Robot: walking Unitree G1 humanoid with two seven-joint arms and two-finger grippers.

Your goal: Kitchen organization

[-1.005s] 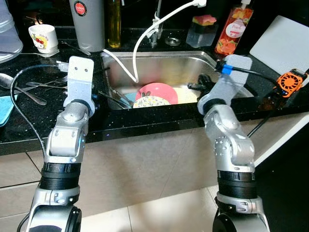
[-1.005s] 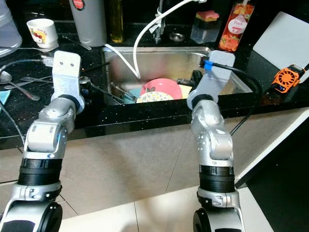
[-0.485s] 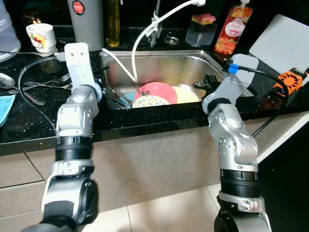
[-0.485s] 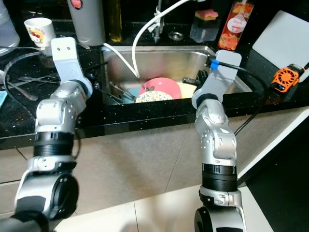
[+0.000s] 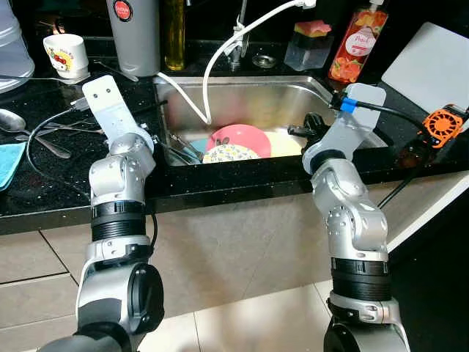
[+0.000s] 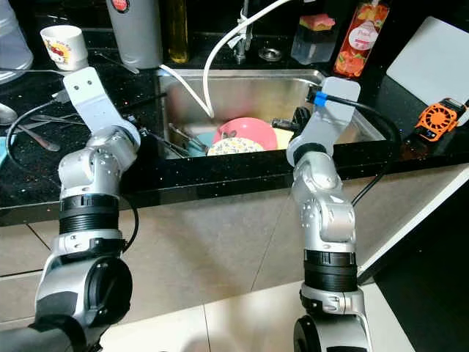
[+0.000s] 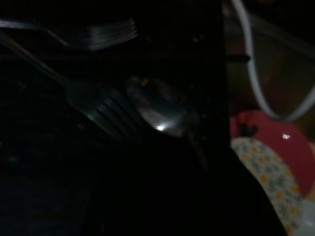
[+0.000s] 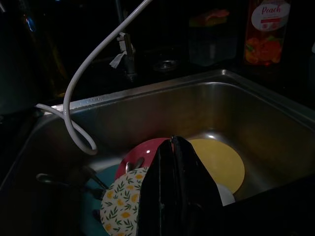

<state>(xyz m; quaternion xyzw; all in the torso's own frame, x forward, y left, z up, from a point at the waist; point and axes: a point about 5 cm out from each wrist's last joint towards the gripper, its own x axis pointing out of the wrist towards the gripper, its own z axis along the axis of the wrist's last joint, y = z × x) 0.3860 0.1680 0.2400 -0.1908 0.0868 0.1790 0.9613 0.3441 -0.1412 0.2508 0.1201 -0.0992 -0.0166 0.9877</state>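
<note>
A steel sink (image 5: 249, 103) holds a pink plate (image 5: 242, 138), a floral plate (image 5: 227, 155), a yellow plate (image 5: 282, 145) and some utensils (image 5: 178, 150) at its left side. My right gripper (image 8: 171, 140) hovers over the sink's right front, shut with nothing in it, pointing at the plates. My left gripper (image 5: 150, 139) is low over the black counter at the sink's left rim. The dark left wrist view shows a spoon (image 7: 157, 114) and two forks (image 7: 98, 34) lying on the counter just ahead of it.
A white hose (image 5: 212, 66) loops from the tap into the sink. Behind stand a grey flask (image 5: 135, 33), oil bottle (image 5: 174, 37), mug (image 5: 64, 55), sponge box (image 5: 308, 44) and peach soap bottle (image 5: 357, 48). A white board (image 5: 432, 66) and orange fan (image 5: 442, 125) lie right.
My left forearm has tipped from leaning right to nearly upright, with its elbow swung in toward the middle. The right arm has barely moved. The plates stay put.
</note>
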